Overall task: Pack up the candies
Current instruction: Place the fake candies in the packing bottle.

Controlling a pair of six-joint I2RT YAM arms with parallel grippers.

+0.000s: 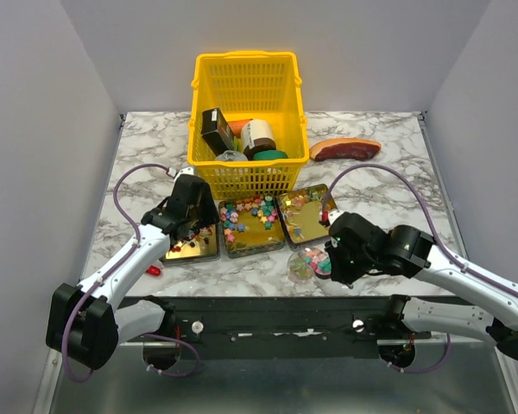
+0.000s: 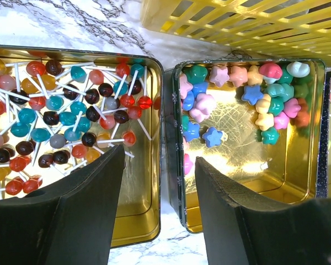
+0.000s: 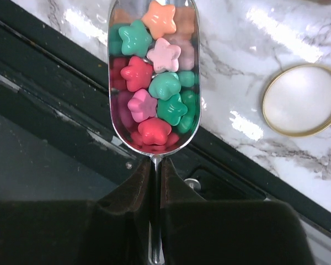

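Three gold tins stand in front of the basket. The left tin point(image 2: 138, 210) holds lollipops point(image 2: 55, 110) with white sticks. The middle tin point(image 2: 298, 182) holds star-shaped candies point(image 2: 254, 99) in pink, blue, green and yellow. The right tin point(image 1: 306, 214) holds orange wrapped sweets. My left gripper point(image 2: 160, 157) hangs open over the gap between the left and middle tins, with nothing between its fingers. My right gripper point(image 3: 156, 163) is shut on the handle of a metal scoop point(image 3: 154, 77) full of star candies, near the table's front edge point(image 1: 315, 261).
A yellow basket point(image 1: 246, 172) with grocery packages and cans stands at the back. A reddish slab of fake meat point(image 1: 344, 148) lies to its right. A round gold-rimmed lid or jar mouth point(image 3: 302, 99) sits beside the scoop. A small red thing point(image 1: 154, 270) lies by the left arm.
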